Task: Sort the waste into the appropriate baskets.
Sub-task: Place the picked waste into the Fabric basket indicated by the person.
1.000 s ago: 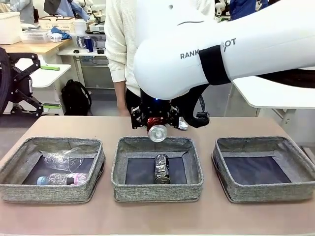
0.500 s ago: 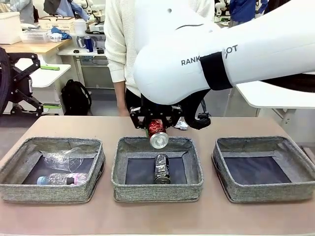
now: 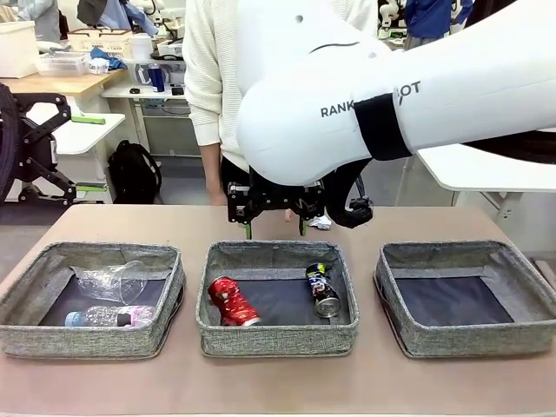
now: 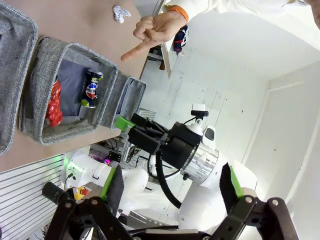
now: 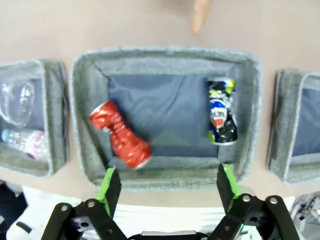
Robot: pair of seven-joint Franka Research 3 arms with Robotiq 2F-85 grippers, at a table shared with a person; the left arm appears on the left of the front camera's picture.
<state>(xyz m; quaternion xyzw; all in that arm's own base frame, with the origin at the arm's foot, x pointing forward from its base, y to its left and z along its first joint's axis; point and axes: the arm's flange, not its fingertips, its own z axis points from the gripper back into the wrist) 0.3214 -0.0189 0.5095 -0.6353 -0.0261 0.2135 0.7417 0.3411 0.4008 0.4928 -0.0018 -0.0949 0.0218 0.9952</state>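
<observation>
Right gripper (image 5: 167, 187) hung wide open and empty above middle basket (image 3: 276, 334), red can (image 3: 232, 301) at its 8 o'clock; next move: paper wad (image 4: 119, 12), judged

Illumination is bright, even and overhead, producing only soft shadows. The front view is sharp; the right wrist view is slightly blurred throughout. The left wrist view shows wide-angle distortion toward its edges.
</observation>
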